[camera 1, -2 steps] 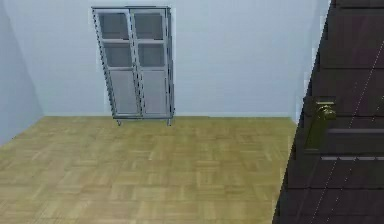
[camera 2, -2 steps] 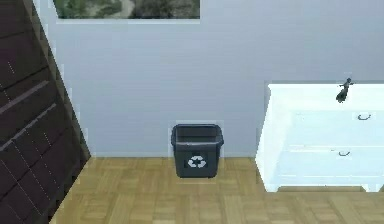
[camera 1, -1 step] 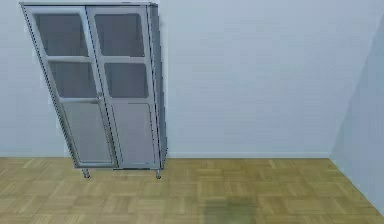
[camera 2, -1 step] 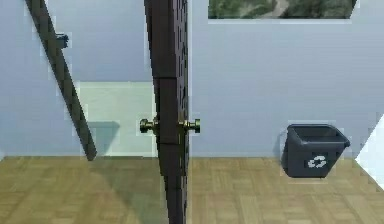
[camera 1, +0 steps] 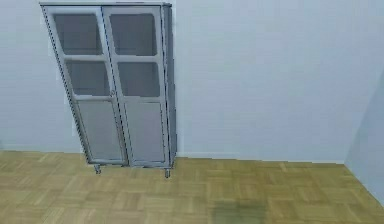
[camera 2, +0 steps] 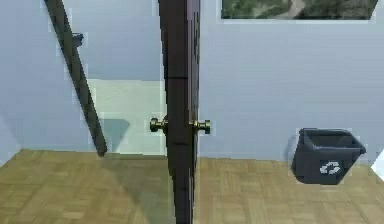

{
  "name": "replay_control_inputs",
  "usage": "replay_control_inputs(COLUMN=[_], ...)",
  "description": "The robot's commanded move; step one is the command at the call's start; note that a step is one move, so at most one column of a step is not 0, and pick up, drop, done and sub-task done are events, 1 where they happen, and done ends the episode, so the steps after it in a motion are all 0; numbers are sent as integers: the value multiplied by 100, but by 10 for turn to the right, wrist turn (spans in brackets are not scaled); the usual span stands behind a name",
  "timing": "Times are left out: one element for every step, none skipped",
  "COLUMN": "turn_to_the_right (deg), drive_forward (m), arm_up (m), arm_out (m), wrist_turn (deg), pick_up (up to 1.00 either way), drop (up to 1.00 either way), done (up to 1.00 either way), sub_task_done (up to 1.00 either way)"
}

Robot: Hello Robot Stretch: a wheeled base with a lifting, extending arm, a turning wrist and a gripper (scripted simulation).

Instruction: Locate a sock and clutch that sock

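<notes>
Forward view: a tall grey cabinet [camera 1: 118,85] with glass doors stands at the upper left, against a pale wall [camera 1: 270,80], on a wood floor [camera 1: 200,195].
Arm side view: a dark door [camera 2: 180,100], seen from its edge, runs up the middle, with a gold knob [camera 2: 157,125] on each side.
Left side: a thin dark bar [camera 2: 80,80] slants down the upper left.
Bin: a dark bin [camera 2: 326,155] sits at the lower right, by the wall.
Picture: a picture [camera 2: 300,8] hangs at the top right.
Sock: I cannot tell where it lies or which way it points.
Claw: I cannot tell how it stands.
</notes>
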Motion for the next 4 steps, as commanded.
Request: replay_control_inputs(turn_to_the_right=[0,450,240,0], drive_forward=[35,0,0,50], arm_up=[0,0,0,0], arm_out=[0,0,0,0], wrist_turn=[0,0,0,0], pick_up=[0,0,0,0], drop=[0,0,0,0], done=[0,0,0,0], sub_task_done=[0,0,0,0])
